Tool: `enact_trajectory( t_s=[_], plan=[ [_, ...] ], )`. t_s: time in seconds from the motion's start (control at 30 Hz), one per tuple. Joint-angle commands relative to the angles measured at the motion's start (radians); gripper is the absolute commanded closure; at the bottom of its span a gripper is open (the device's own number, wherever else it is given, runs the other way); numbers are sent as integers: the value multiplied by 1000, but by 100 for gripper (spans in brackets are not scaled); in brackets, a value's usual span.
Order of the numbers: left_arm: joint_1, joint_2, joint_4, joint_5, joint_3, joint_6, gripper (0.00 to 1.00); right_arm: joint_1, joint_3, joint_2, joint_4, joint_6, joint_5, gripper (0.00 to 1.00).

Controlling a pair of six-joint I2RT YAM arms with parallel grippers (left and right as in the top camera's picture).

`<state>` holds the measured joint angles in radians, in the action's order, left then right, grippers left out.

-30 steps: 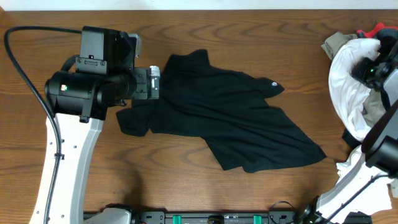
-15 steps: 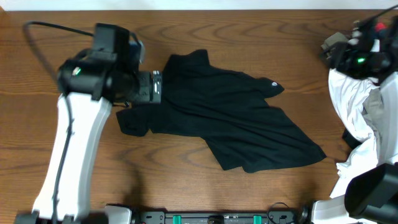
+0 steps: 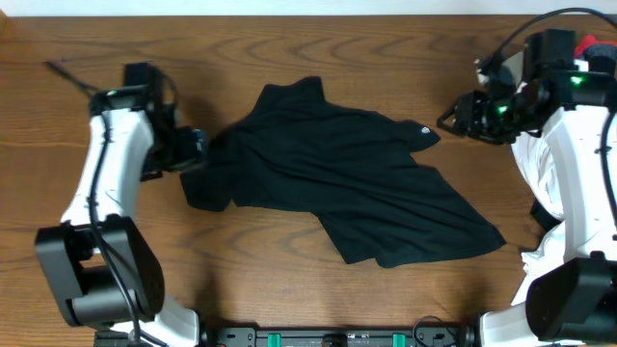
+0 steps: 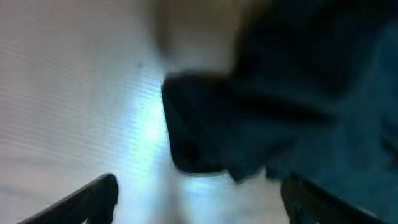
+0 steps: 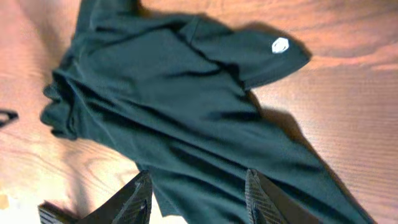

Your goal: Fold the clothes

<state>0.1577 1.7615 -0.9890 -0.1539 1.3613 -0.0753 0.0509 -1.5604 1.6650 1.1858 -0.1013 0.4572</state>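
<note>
Left gripper [image 4: 199,185] low at shirt's left edge, fingers spread wide, nothing between them; wrist view blurred. Black shirt [image 3: 347,183] lies rumpled mid-table [image 3: 116,251], small white round logo [image 3: 425,130] near its upper right corner. Right gripper [image 5: 199,196] hangs above logo end, fingers parted, empty. White clothes heap [image 3: 540,164] far right.

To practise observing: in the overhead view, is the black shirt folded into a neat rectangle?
No, the black shirt lies spread out and rumpled, its outline irregular.
</note>
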Motion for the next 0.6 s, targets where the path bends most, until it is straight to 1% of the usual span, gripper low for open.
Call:
enact_trajectory(
  t_s=[0.0, 0.1, 0.2, 0.23, 0.3, 0.37, 0.4, 0.43, 0.47, 0.57],
  plan=[
    [14, 26, 43, -171, -18, 107, 23, -41, 1, 3, 16, 13, -89, 53],
    [5, 66, 58, -171, -18, 152, 23, -67, 2, 3, 27, 13, -114, 53],
    [-9, 118, 68, -171, -18, 158, 23, -85, 5, 3, 27, 13, -115, 52],
    [-15, 140, 68, -171, -18, 162, 27, -92, 5, 3, 30, 13, -119, 52],
    [-22, 179, 68, -171, -18, 162, 39, -103, 5, 3, 38, 12, -127, 51],
    [-24, 211, 67, -171, -18, 162, 53, -112, 6, 3, 52, 10, -138, 51],
    [-24, 220, 66, -171, -18, 162, 66, -117, 7, 3, 61, 10, -141, 50],
    [-24, 223, 63, -171, -18, 161, 88, -121, 10, 3, 67, 10, -143, 50],
    [-21, 222, 55, -172, -14, 161, 94, -127, 14, 3, 75, 13, -147, 50],
    [-14, 185, 22, -178, 30, 153, 94, -147, 39, 3, 83, 22, -147, 49]
  ],
)
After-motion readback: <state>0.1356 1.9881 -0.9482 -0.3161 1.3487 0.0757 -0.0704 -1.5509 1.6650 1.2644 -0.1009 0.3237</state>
